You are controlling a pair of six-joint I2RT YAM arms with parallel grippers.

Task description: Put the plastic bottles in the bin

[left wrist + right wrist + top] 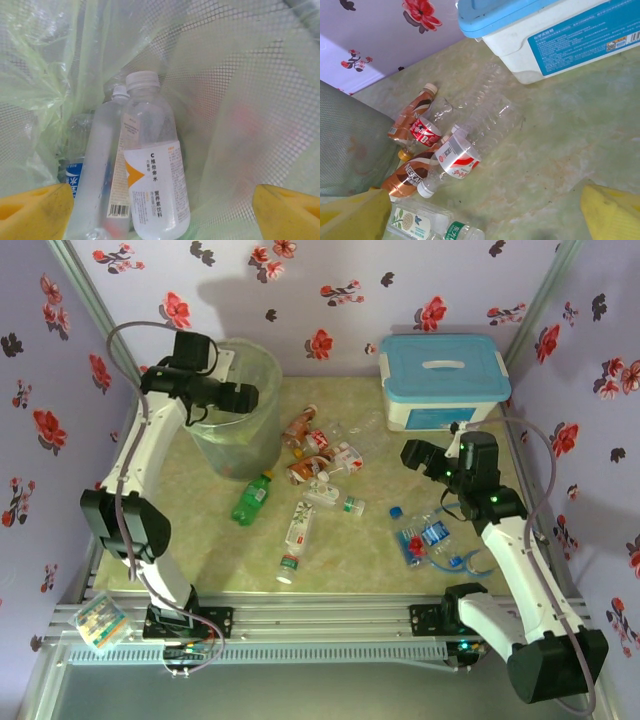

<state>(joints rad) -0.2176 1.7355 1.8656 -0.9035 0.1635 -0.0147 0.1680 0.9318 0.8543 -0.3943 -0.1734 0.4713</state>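
The bin [262, 440] stands at the back left, lined with a clear bag. My left gripper [245, 397] hangs over its mouth, open. In the left wrist view its yellow fingers [35, 210] frame a white-labelled bottle [155, 175] and a clear bottle [97, 170] lying loose inside the bin liner [240, 100]. My right gripper [415, 455] is open above the table, right of a heap of bottles [312, 455]. There its wrist view shows a red-and-white labelled clear bottle [452, 160] and a brown bottle [410, 177], apart from its fingers [612, 212]. A green bottle [252, 498] lies near the bin.
A white box with a light-blue lid [440, 375] stands at the back right. More bottles lie mid-table [297, 538], and blue-labelled ones [425, 535] lie beside the right arm. Flowered walls close in three sides. The bin wall [350, 145] shows left in the right wrist view.
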